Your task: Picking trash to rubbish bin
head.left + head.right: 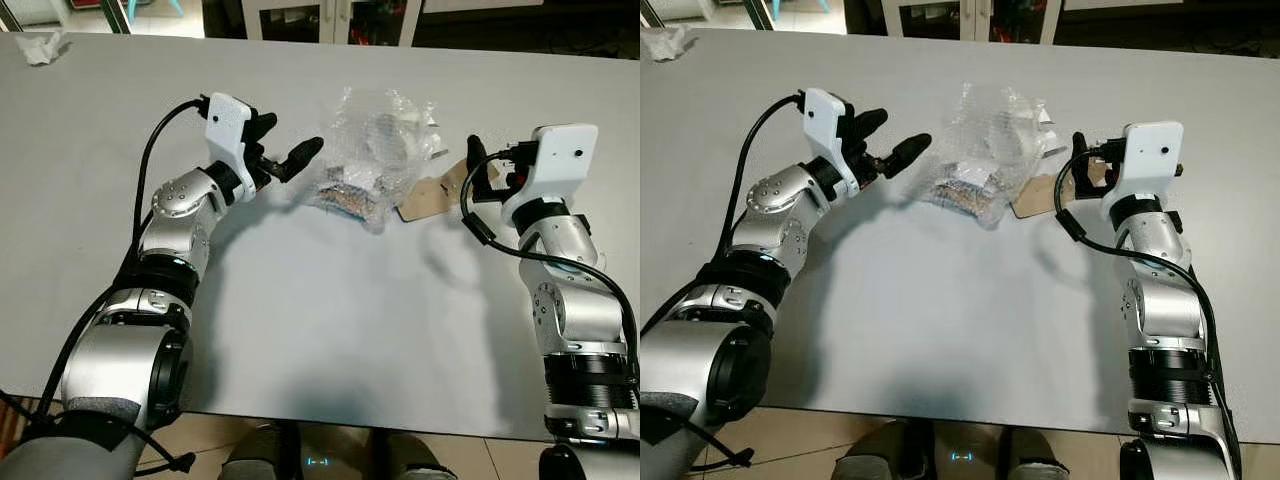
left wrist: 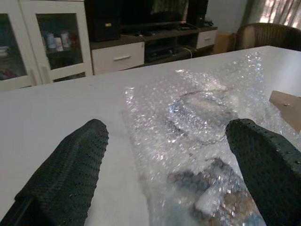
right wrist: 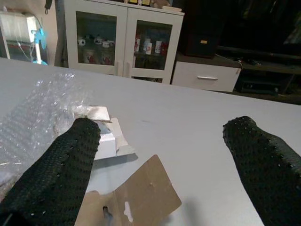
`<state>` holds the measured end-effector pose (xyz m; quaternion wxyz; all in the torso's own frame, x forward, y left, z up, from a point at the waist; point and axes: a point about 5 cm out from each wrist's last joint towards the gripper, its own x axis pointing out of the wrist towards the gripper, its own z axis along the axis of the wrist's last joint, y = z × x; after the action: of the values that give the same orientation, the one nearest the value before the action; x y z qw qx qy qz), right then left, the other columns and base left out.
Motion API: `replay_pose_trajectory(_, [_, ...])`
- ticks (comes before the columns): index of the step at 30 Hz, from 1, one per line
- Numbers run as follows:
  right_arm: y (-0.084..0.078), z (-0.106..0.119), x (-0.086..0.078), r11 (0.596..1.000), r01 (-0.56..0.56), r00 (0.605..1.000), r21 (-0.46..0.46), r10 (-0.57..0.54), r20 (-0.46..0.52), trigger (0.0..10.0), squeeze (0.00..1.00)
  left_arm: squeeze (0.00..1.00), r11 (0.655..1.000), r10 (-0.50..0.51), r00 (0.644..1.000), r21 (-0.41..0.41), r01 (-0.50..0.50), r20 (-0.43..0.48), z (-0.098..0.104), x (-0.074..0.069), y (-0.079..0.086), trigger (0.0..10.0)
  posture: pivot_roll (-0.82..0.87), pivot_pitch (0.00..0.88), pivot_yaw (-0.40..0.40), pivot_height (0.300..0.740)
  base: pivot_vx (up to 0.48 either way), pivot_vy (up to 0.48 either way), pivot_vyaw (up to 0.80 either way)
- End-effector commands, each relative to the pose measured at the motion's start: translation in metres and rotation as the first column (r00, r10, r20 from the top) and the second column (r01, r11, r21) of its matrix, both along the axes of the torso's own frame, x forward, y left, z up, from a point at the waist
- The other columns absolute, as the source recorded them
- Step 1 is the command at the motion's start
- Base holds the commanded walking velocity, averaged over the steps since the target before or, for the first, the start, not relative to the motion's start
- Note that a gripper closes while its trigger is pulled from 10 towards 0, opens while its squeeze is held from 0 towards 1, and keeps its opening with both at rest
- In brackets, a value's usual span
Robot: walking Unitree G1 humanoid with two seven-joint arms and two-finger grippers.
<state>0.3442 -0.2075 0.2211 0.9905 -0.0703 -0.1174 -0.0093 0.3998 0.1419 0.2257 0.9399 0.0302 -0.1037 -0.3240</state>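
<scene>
A crumpled heap of clear bubble wrap with dark scraps inside lies mid-table. Against its right side rests a flat piece of brown cardboard, and a small white carton sits beside that. My left gripper hovers at the wrap's left edge, open, with nothing between its black fingers. On the other side my right gripper stands open too, just right of the cardboard and a little above the table.
The grey table has bare surface between the trash and its front edge. A crumpled white tissue lies at the far left corner. Beyond the far edge stand white glass-door cabinets and a low drawer unit.
</scene>
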Motion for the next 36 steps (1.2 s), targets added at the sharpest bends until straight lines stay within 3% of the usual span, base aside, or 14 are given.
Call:
replay_pose_trajectory(1, [-0.005,0.004,0.0,1.0,0.014,1.0,-0.028,-0.013,0.015,10.0,0.0,0.0,1.0,0.015,1.0,-0.004,-0.015,0.001,-0.004,-0.001,0.002,10.0,-0.1,0.165,0.028,0.74,0.0,0.0,0.0])
replay_pose_trajectory(8, [-0.016,0.003,0.001,0.997,0.056,0.998,-0.045,-0.055,0.007,10.0,0.0,0.0,0.999,0.041,0.999,-0.009,-0.041,-0.008,-0.011,-0.003,0.003,10.0,-0.1,0.178,0.027,0.74,0.0,0.0,0.0])
replay_pose_trajectory(16, [-0.009,-0.006,-0.002,0.999,0.041,0.999,-0.028,-0.042,-0.011,10.0,0.0,0.0,0.999,0.053,0.998,0.005,-0.053,-0.03,-0.021,-0.006,0.001,10.0,-0.1,0.194,0.033,0.74,0.0,0.0,0.0])
replay_pose_trajectory(28, [-0.009,-0.006,-0.003,0.999,0.027,1.0,-0.035,-0.028,-0.012,10.0,0.0,0.0,0.998,0.065,0.998,0.008,-0.065,-0.018,-0.018,-0.007,0.004,10.0,-0.1,0.192,0.038,0.74,0.0,0.0,0.0])
replay_pose_trajectory(36, [-0.038,0.008,-0.007,0.994,0.028,1.0,-0.105,-0.028,-0.002,10.0,0.0,0.0,0.999,0.016,1.0,0.037,-0.016,0.003,-0.013,-0.01,0.009,10.0,-0.1,0.2,0.035,0.74,0.0,0.0,0.0])
